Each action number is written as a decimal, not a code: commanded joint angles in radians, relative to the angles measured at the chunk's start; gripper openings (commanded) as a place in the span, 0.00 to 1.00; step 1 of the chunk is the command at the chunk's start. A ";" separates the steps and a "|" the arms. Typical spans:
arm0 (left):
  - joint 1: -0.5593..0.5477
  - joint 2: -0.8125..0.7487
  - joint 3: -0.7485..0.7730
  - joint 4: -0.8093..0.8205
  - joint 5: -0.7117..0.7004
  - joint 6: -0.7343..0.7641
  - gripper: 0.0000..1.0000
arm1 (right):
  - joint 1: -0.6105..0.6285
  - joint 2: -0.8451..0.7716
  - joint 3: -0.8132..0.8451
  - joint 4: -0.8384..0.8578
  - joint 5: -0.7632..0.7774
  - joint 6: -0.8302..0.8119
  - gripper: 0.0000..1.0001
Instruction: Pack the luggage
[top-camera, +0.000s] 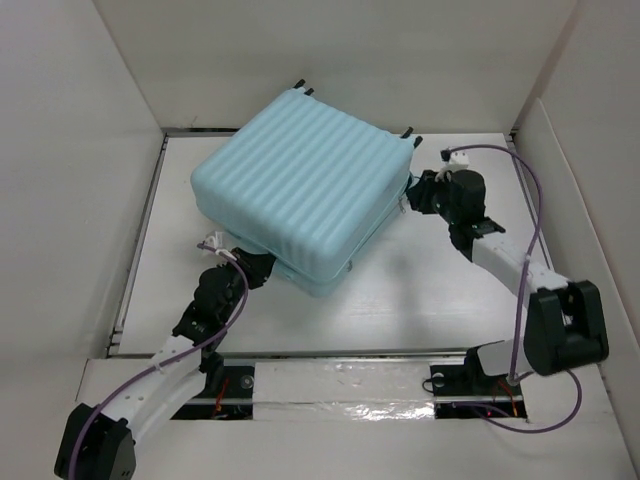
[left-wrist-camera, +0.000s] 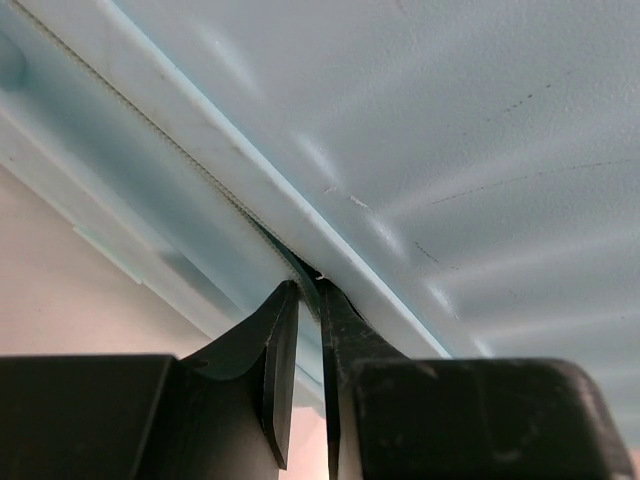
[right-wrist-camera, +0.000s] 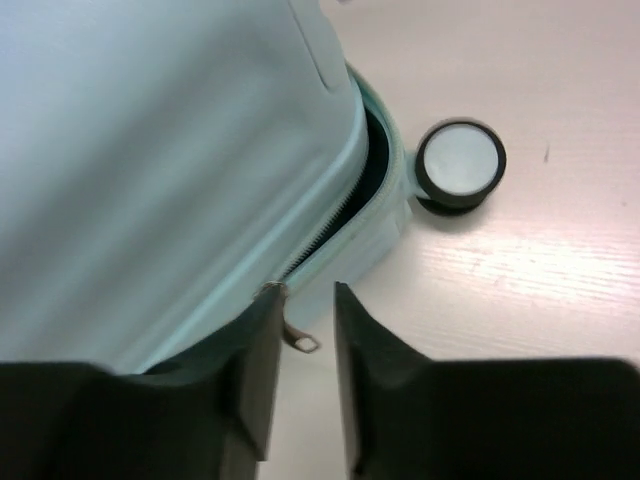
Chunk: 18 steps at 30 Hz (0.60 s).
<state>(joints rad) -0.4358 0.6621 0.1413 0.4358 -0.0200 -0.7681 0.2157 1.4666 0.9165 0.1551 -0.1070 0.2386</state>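
The luggage (top-camera: 300, 190), a pale aqua ribbed hard-shell suitcase, lies flat on the table with its lid down. My left gripper (top-camera: 262, 268) is at its near-left side. In the left wrist view the gripper (left-wrist-camera: 307, 288) is almost shut, pinching a thin teal strip of the zipper seam (left-wrist-camera: 200, 170). My right gripper (top-camera: 412, 195) is at the case's right corner. In the right wrist view it (right-wrist-camera: 300, 290) is open, with the small metal zipper pull (right-wrist-camera: 300, 342) hanging between its fingers, beside the left one. The zipper (right-wrist-camera: 340, 215) gapes there.
A black-and-white caster wheel (right-wrist-camera: 460, 163) lies beside the right corner. More wheels (top-camera: 302, 89) stick out at the case's far edge. White walls (top-camera: 70, 200) enclose the table on three sides. A taped strip (top-camera: 340, 385) runs along the near edge.
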 joint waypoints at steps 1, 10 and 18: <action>-0.046 0.019 -0.036 -0.123 0.029 0.062 0.00 | 0.014 -0.191 -0.154 0.121 -0.028 -0.007 0.42; -0.055 -0.068 0.043 -0.276 -0.023 0.064 0.14 | 0.226 -0.480 -0.643 0.428 -0.251 0.038 0.00; -0.055 -0.234 0.073 -0.480 -0.119 -0.005 0.39 | 0.413 -0.525 -0.642 0.458 -0.152 -0.081 0.44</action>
<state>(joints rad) -0.4850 0.4870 0.1745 0.0658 -0.0868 -0.7460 0.6006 0.9241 0.2398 0.4927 -0.2859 0.2131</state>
